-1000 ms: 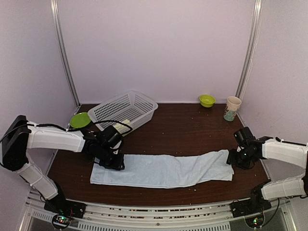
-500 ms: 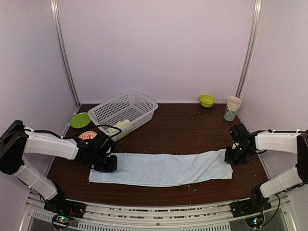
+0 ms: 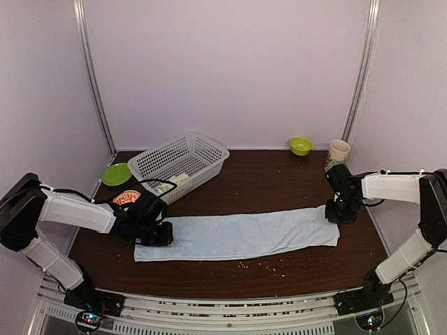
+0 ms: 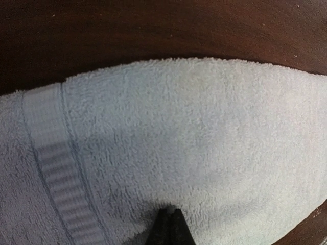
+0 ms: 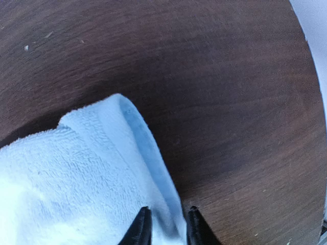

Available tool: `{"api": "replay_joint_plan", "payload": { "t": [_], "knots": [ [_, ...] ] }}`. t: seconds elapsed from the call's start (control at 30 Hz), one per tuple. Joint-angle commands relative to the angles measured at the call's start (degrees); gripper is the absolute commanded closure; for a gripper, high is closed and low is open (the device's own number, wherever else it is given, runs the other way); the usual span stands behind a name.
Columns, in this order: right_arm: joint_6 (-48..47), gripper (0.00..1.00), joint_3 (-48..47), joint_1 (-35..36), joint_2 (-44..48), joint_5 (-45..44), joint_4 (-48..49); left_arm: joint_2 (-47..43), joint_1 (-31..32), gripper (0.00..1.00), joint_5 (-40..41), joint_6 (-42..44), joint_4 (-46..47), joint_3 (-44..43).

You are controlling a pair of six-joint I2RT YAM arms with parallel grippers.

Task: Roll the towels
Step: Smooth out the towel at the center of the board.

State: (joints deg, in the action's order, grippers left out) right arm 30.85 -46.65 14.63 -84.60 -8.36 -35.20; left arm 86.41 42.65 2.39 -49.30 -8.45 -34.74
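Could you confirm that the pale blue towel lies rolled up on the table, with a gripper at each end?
Not quite: the pale blue towel lies stretched out flat, not rolled up, as the top external view shows. The left gripper and right gripper are indeed at its ends.

Soft overhead light is falling evenly, throwing faint shadows onto the table (image 3: 279, 185), while the pale blue towel (image 4: 179, 127) is blurring in wrist close-ups.

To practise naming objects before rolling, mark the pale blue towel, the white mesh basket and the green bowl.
pale blue towel (image 3: 237, 236): top view, middle of cloth.
white mesh basket (image 3: 209, 149): top view, right side wall.
green bowl (image 3: 301, 146): top view, its outer wall.
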Motion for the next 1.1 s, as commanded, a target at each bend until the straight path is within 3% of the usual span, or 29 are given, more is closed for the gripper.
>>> {"api": "replay_joint_plan", "payload": {
  "t": [0.0,0.13,0.4,0.67,0.9,1.07],
  "knots": [
    [0.15,0.59,-1.54,-0.49,-0.66,-0.54,-1.94,6.33,-0.64,1.00,-0.71,-0.36,-7.16,4.40],
    [2.29,0.50,0.09,-0.50,6.08,2.55,-3.10,6.68,-0.64,1.00,-1.61,-0.21,-6.24,3.80],
    [8.54,0.51,13.23,-0.49,20.49,9.55,-3.51,6.54,-0.64,1.00,-1.52,0.75,-6.53,2.21],
    [10.37,0.59,18.49,-0.56,18.34,11.76,-1.11,5.70,-0.64,1.00,-0.91,1.27,-7.20,2.08],
    [10.05,0.74,18.61,-0.49,15.41,12.25,-0.09,3.50,-0.62,1.00,-0.81,0.83,-7.02,3.98],
    [9.85,0.98,18.31,-0.48,15.64,12.64,-0.40,3.20,-0.64,1.00,-0.75,0.71,-6.93,4.45]
  ]
}}
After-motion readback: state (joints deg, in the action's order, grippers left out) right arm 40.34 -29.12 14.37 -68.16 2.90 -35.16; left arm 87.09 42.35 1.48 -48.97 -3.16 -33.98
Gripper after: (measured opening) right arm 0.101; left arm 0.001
